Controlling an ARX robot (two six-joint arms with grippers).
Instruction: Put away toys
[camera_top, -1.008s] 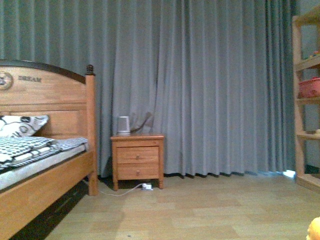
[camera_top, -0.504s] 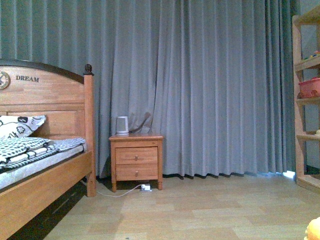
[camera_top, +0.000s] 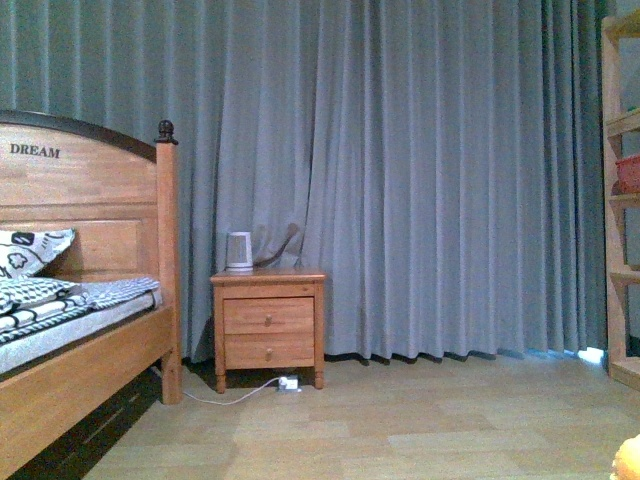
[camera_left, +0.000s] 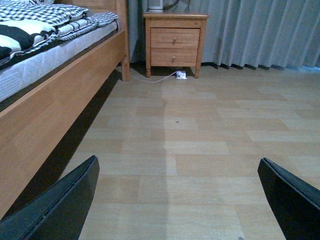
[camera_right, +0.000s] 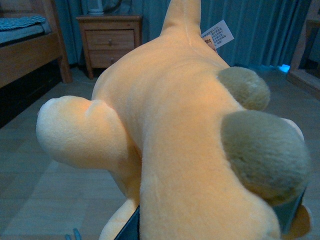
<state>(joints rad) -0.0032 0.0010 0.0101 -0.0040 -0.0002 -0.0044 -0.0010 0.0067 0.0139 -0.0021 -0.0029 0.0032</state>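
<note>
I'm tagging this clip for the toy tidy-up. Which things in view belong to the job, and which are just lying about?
Job: plush toy, gripped by the right tool.
Lying about: bed, nightstand, white device, curtain, shelf unit.

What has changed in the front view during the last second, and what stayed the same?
The whole scene spread outward: the bed slid toward the left edge, the shelf toward the right, so the robot probably rolled forward. Nothing was grasped or released. The plush toy stayed in the lower right corner; the nightstand only drifted slightly left.
</note>
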